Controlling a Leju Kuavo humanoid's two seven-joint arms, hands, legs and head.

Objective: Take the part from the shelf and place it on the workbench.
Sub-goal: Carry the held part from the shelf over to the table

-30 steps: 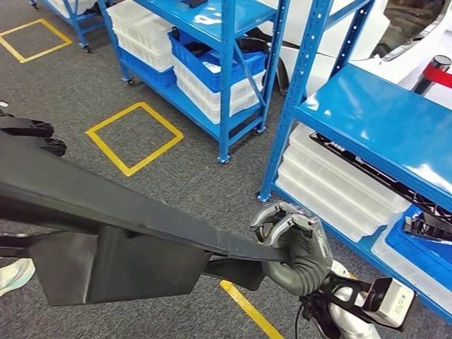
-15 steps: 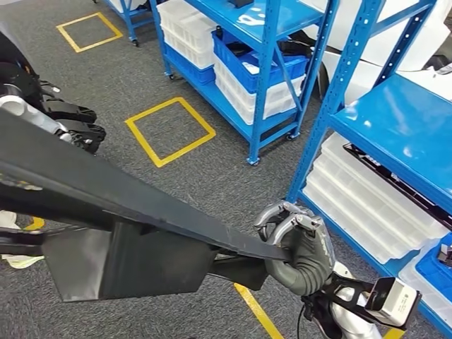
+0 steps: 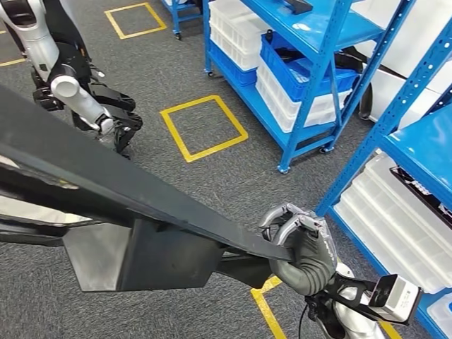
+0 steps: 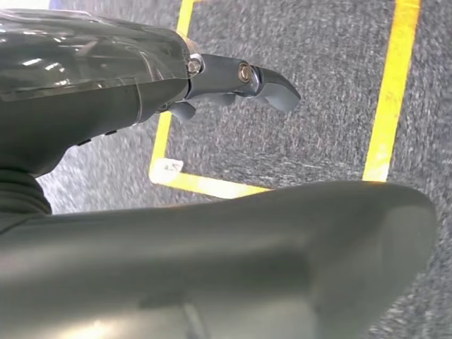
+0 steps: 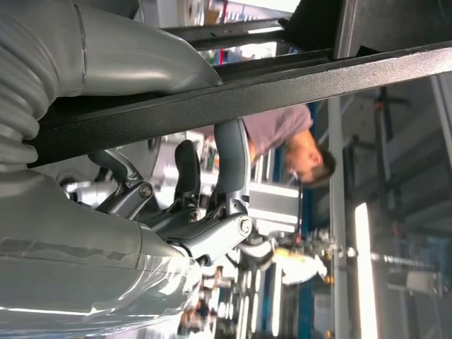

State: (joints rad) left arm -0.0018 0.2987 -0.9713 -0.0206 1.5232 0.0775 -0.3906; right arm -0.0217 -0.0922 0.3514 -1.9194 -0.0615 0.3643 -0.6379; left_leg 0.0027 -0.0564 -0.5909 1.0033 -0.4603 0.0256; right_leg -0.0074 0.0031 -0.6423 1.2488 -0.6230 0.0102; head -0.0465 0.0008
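The long black part (image 3: 133, 212) is carried clear of the shelves, its long axis running leftward and away from the right hand (image 3: 299, 251), which is clamped on its near end. The left hand (image 4: 106, 78) lies alongside it (grasp cannot be told). Another robot (image 3: 69, 78) stands beyond; blue racks (image 3: 314, 78) flank the right.

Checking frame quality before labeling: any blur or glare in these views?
Head view: sharp, glare patches on the blue shelf. Left wrist view: floor motion-blurred, the black part soft and close. Right wrist view: the right hand and part edge sharp, background defocused with bright blown-out spots.
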